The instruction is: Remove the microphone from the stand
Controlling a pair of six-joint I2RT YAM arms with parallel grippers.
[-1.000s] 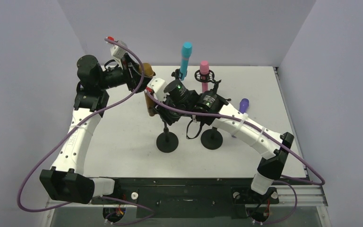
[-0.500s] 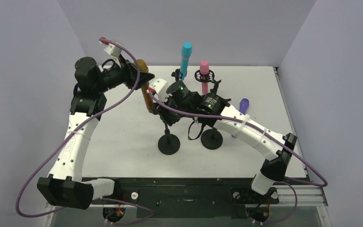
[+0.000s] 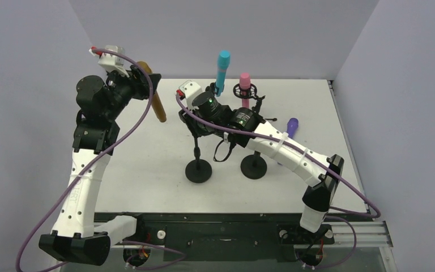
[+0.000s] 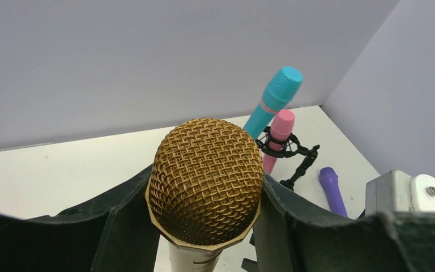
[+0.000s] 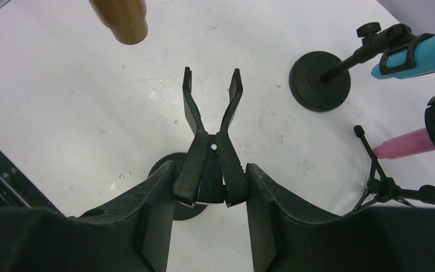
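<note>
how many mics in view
4: gold microphone in the left hand, cyan microphone on a rear stand, pink microphone in shock mount, purple microphone lying at right.

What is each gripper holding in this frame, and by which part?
Left gripper: gold microphone, gripped just below its mesh head. Right gripper: the black clip, squeezed at its rear handles.

Cyan microphone (image 3: pixel 222 65) standing tall at the back, pink microphone (image 3: pixel 244 81) just beside it — purple microphone (image 3: pixel 291 124) lying on the white surface (image 3: pixel 141 158).
</note>
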